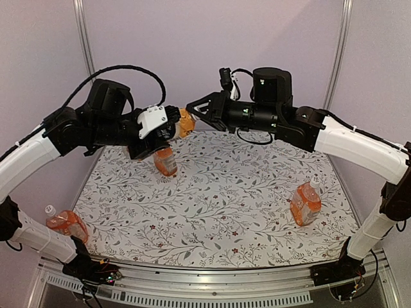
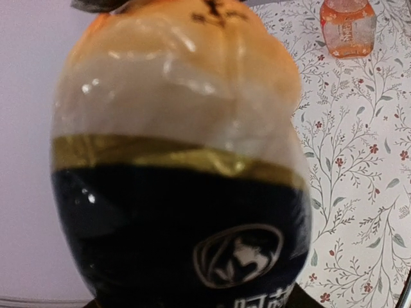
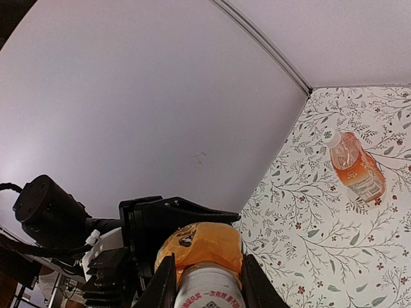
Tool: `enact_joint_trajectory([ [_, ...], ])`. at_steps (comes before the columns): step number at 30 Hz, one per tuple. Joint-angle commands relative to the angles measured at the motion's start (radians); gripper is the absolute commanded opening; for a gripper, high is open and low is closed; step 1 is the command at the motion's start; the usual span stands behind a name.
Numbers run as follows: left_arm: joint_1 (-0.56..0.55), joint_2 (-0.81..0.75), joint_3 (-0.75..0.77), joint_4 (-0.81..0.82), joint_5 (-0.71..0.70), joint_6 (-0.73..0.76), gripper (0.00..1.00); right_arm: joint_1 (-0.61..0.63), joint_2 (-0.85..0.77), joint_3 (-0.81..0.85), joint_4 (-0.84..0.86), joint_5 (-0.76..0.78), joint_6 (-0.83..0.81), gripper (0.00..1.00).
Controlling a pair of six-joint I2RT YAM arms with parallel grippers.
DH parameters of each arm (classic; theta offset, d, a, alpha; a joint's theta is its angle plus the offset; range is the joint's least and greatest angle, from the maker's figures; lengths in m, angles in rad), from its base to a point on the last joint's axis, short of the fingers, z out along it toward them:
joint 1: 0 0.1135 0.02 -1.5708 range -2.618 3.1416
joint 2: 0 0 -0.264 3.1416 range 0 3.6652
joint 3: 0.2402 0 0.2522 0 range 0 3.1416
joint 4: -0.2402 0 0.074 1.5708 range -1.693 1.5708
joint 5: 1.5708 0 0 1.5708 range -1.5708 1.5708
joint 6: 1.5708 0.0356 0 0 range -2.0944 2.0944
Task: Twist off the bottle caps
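Note:
My left gripper (image 1: 174, 123) is closing on the tall, dark-labelled bottle (image 2: 180, 192), which is up in the air, neck pointing right. The bottle fills the left wrist view and hides the fingers. My right gripper (image 1: 194, 109) meets it from the right. In the right wrist view its two fingers (image 3: 164, 282) press on either side of the white band with red print, with the bottle's orange wrapping (image 3: 202, 240) behind. Three squat orange-label bottles are on the table: one under the held bottle (image 1: 166, 161), one at the right (image 1: 306, 203), one lying at the left edge (image 1: 64, 224).
The floral tablecloth (image 1: 225, 205) covers the table, with walls close behind and at both sides. The right squat bottle shows in the left wrist view (image 2: 347, 27). A squat bottle (image 3: 357, 169) lies in the right wrist view, white cap on.

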Motion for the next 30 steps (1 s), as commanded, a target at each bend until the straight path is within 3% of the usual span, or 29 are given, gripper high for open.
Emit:
enact_joint_trajectory([
  [1, -0.008, -0.025, -0.009, 0.016, -0.006, -0.003, 0.47, 0.006, 0.004, -0.005, 0.031, 0.018, 0.012, 0.00],
  [2, -0.009, -0.028, -0.006, 0.014, -0.004, -0.004, 0.46, 0.005, 0.003, -0.004, 0.029, 0.013, 0.011, 0.00],
  [3, -0.008, -0.032, -0.003, 0.012, -0.003, -0.004, 0.45, 0.005, 0.001, -0.003, 0.028, 0.008, 0.006, 0.09],
  [5, -0.009, -0.041, -0.002, 0.006, 0.002, 0.003, 0.42, 0.004, -0.006, 0.000, 0.005, -0.007, -0.010, 0.42],
  [7, -0.010, -0.048, -0.007, -0.012, 0.004, 0.026, 0.40, 0.004, -0.021, 0.025, -0.076, -0.025, -0.054, 0.60],
  [11, -0.012, -0.069, -0.049, -0.001, -0.079, 0.116, 0.40, 0.003, -0.058, 0.088, -0.297, -0.050, -0.172, 0.82],
  [17, -0.036, -0.107, -0.168, 0.212, -0.293, 0.317, 0.40, -0.002, -0.081, 0.068, -0.396, -0.081, -0.194, 0.80],
  [20, -0.048, -0.126, -0.207, 0.257, -0.308, 0.364, 0.40, -0.002, -0.061, 0.075, -0.390, -0.101, -0.177, 0.74],
  [25, -0.078, -0.147, -0.249, 0.278, -0.313, 0.408, 0.41, -0.005, -0.005, 0.120, -0.371, -0.151, -0.156, 0.72],
  [30, -0.082, -0.167, -0.268, 0.280, -0.300, 0.417, 0.41, -0.013, 0.030, 0.143, -0.354, -0.167, -0.159, 0.59],
])
